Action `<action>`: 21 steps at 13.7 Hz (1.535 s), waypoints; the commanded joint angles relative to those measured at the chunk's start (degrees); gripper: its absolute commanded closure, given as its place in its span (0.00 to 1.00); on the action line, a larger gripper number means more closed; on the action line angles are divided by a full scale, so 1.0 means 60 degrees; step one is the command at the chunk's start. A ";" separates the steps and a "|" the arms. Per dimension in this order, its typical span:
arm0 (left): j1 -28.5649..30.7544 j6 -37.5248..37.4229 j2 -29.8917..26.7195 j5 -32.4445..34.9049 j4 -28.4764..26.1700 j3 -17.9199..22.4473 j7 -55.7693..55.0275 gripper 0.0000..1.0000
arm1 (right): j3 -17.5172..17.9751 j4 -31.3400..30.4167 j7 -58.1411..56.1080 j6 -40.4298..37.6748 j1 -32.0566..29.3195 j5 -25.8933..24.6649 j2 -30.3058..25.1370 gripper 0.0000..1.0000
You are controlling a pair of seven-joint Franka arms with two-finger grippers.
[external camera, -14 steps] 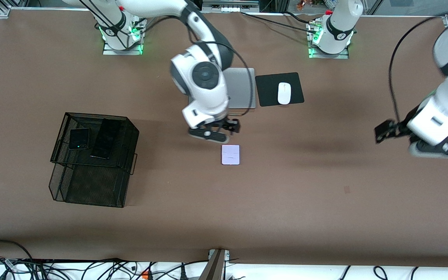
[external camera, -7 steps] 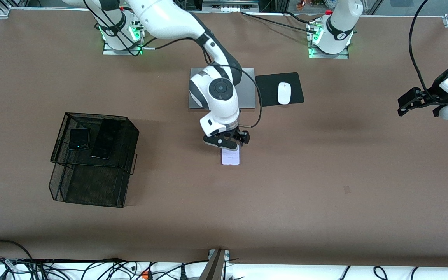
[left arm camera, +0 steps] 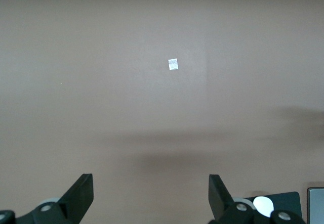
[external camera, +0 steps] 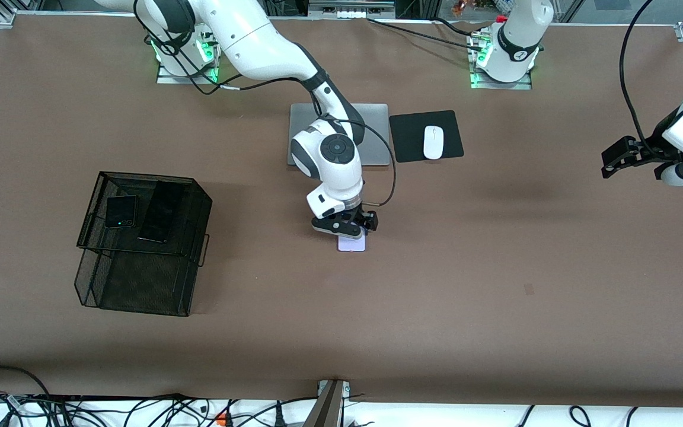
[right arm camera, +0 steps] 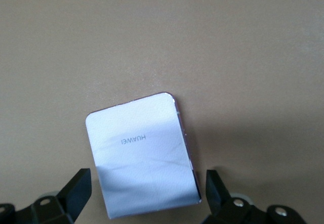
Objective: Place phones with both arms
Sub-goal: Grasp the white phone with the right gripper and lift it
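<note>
Last phone lined up for pickup
Right gripper (right arm camera: 144,193) hangs spread astride the pale phone (right arm camera: 143,152); left gripper (left arm camera: 151,193) waits unclenched, empty.

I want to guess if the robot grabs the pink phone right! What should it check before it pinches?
1. Right pincer open: ok, its fingers stand apart.
2. Pink phone between the fingers: ok, one finger shows on each side of it.
3. Phone flat on the table: ok.
4. Fingers low enough to pinch the phone's edges: cannot tell.
5. Left pincer out of the way: ok, it waits open over bare table at the left arm's end.
6. Room in the basket beside the two black phones: cannot tell.
</note>
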 commanded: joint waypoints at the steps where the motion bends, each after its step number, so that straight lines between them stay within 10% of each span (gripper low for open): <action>1: 0.0157 -0.0127 0.0242 -0.0109 0.0426 -0.0102 0.0281 0.00 | -0.0085 0.0298 0.0249 -0.0004 0.0066 -0.0346 0.0178 0.00; 9: 0.0128 -0.0347 0.0242 -0.0094 0.0456 -0.0102 0.0222 0.00 | -0.0085 0.0313 0.0161 0.0216 0.0315 -0.1092 0.0397 0.02; 12: 0.0128 -0.0347 0.0242 -0.0109 0.0456 -0.0102 0.0208 0.00 | -0.0099 0.0312 0.0044 0.0114 0.0315 -0.1180 0.0310 0.78; 14: 0.0128 -0.0347 0.0242 -0.0109 0.0456 -0.0102 0.0222 0.00 | -0.0172 0.0313 0.0015 -0.0280 0.0300 -0.1254 0.0149 0.97; 21: 0.0128 -0.0362 0.0242 -0.0109 0.0470 -0.0102 0.0237 0.00 | -0.0202 0.0518 -0.1226 -0.3835 -0.0094 -0.0977 -0.2045 1.00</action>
